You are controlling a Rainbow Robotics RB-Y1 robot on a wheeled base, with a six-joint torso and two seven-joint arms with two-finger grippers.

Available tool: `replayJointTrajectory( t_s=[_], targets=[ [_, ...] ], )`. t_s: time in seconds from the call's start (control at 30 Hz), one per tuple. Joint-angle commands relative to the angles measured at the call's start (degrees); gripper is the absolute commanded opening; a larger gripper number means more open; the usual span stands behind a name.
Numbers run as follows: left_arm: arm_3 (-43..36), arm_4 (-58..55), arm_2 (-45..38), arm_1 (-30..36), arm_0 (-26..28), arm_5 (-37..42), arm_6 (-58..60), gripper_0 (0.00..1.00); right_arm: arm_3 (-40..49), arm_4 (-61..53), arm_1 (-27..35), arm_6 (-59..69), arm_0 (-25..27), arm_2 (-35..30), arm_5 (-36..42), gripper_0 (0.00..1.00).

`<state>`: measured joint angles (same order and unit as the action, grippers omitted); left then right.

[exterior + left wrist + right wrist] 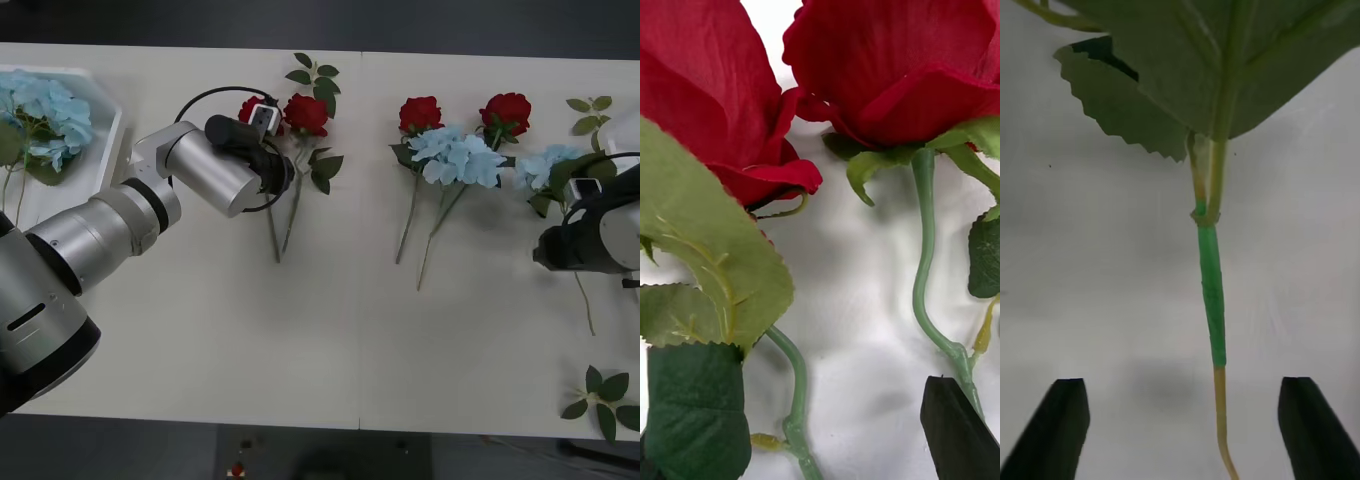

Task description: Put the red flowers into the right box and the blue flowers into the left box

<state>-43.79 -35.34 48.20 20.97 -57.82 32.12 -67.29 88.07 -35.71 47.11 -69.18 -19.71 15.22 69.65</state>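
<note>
Left gripper [272,172], around 11 o'clock on the flat white tabletop [200,340]: released, black fingers [959,431] spread wide. Hangs low over two of the red flowers [305,113], artificial roses with deep red heads on thin green stems, lying side by side. Straddles the stem of the rose nearer 9 o'clock, with the other rose's stem just beside one finger.

Right gripper [1184,431], near 3 o'clock: likewise unclenched, grasping nothing. Sits close above the table with a thin stem of the blue flowers [545,165], fluffy pale sky-blue artificial hydrangea clusters with green leaves, running between its parted fingers without touching either.

Around 1 o'clock, two more red roses, well apart from the first pair, with another blue cluster lying between and across them.

At 9 to 10 o'clock, the left box [105,130], a shallow white plastic tray with angled corners, holding one blue bunch.

At 3 o'clock, the right box [630,125], just a white rim at the edge.

Loose green leaf sprigs [603,395] at 12, 2 and 5 o'clock.
</note>
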Motion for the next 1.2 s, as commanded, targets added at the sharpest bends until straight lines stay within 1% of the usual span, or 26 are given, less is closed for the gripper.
replayJointTrajectory(
  t_s=[0.03, 0.07, 0.1, 0.13, 0.3, 0.5, 0.77, 0.87, 0.93, 0.97, 1.0, 1.03, 1.07, 1.1, 1.2],
  targets=[
    [0.46, 3.52, -0.83, 0.30, -1.16, -0.48, 2.08, 0.35, 2.72, -2.96, 2.11, -0.95, -0.41, -3.27, 2.33, 0.90],
    [1.07, 4.05, -0.83, 0.21, -1.16, -0.48, 1.90, 0.14, 3.43, -4.02, 2.46, -1.04, -0.41, -3.97, 3.21, 0.90],
    [1.86, 4.14, -0.83, 0.21, -1.16, -0.56, 1.90, 0.01, 4.66, -5.43, 2.90, -1.13, -0.41, -5.29, 4.71, 0.90],
    [2.13, 4.22, -0.83, 0.30, -1.16, -0.56, 1.81, 0.01, 5.36, -6.13, 3.16, -1.13, -0.41, -6.00, 5.59, 0.89],
    [2.57, 4.49, -0.83, -0.05, -1.16, -0.56, 1.37, 0.00, 11.51, -12.19, 3.96, -1.31, -0.41, -14.35, 14.81, 0.90],
    [2.57, 4.66, -0.74, -0.32, -1.16, -0.48, 1.37, 0.00, 15.56, -16.06, 3.96, -1.74, -0.41, -20.41, 22.11, 0.89],
    [2.66, 4.84, -0.65, -0.40, -0.98, -0.48, 1.11, 0.00, 21.09, -16.94, 4.57, -1.66, -0.32, -21.82, 27.29, 0.89],
    [2.66, 5.02, -0.04, -0.49, -0.98, -0.56, 1.11, 0.01, 23.99, -19.05, 5.10, -1.48, -0.41, -22.87, 29.05, 0.90],
    [2.66, 5.10, 0.14, -0.49, -0.98, -0.48, 1.11, 0.13, 25.93, -21.51, 6.15, -1.31, -0.41, -23.75, 29.76, 0.90],
    [2.74, 5.10, 0.05, -0.49, -0.90, -0.21, 1.11, 0.34, 27.16, -23.71, 7.21, -1.13, -0.41, -24.10, 30.02, 0.90],
    [2.74, 5.37, 0.05, -0.40, -0.72, 0.05, 1.02, 0.53, 28.04, -26.17, 8.53, -0.95, -0.32, -24.63, 30.02, 0.89],
    [2.83, 5.54, 0.05, -0.40, -0.72, 0.05, 1.02, 0.60, 28.39, -27.22, 8.97, -0.95, -0.41, -24.89, 30.02, 0.89],
    [3.01, 5.54, 0.23, -0.49, -0.46, 0.14, 0.93, 0.71, 28.92, -29.77, 10.02, -0.78, -0.41, -25.60, 30.02, 0.90],
    [3.01, 5.81, 0.40, -0.49, -0.37, 0.14, 1.11, 0.75, 29.36, -31.97, 10.72, -0.78, -0.41, -26.30, 29.76, 0.90],
    [3.36, 5.98, 0.40, -0.40, -0.10, 0.14, 1.20, 0.75, 29.62, -37.68, 13.01, -0.69, -0.41, -27.79, 27.29, 0.90]
  ],
)
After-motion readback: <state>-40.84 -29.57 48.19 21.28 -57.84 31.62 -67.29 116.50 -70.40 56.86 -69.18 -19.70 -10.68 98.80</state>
